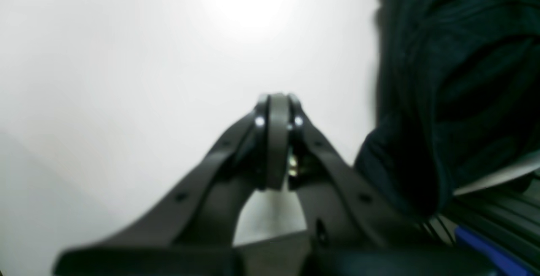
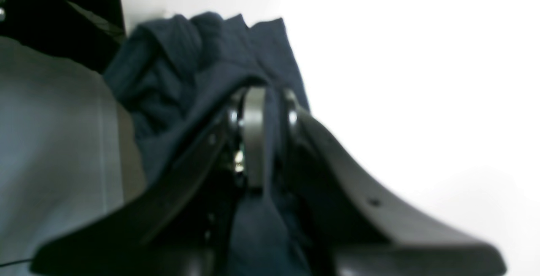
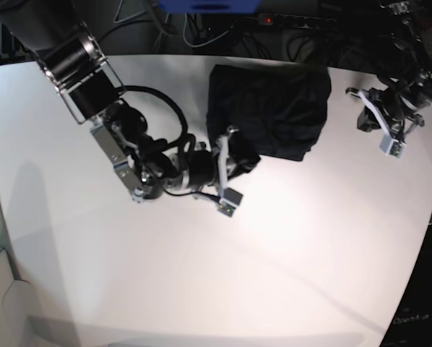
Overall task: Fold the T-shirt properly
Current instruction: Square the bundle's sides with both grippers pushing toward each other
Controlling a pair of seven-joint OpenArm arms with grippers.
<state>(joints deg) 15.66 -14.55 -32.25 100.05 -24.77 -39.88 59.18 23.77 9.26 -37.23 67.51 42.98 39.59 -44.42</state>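
White table (image 3: 201,289) — dark T-shirt (image 3: 274,108) bunched; right gripper (image 2: 263,98) pinches its edge, left gripper (image 1: 277,103) clenched, empty, well apart.

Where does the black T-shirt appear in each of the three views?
Left wrist: T-shirt fills the right side.
Right wrist: bunched at centre, cloth pinched in the right gripper.
Base: upper centre on the table.
Shared landmark: the white table.

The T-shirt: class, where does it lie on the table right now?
In the base view the T-shirt lies bunched at the table's far edge, near the middle, with the right claw at its near-left corner.
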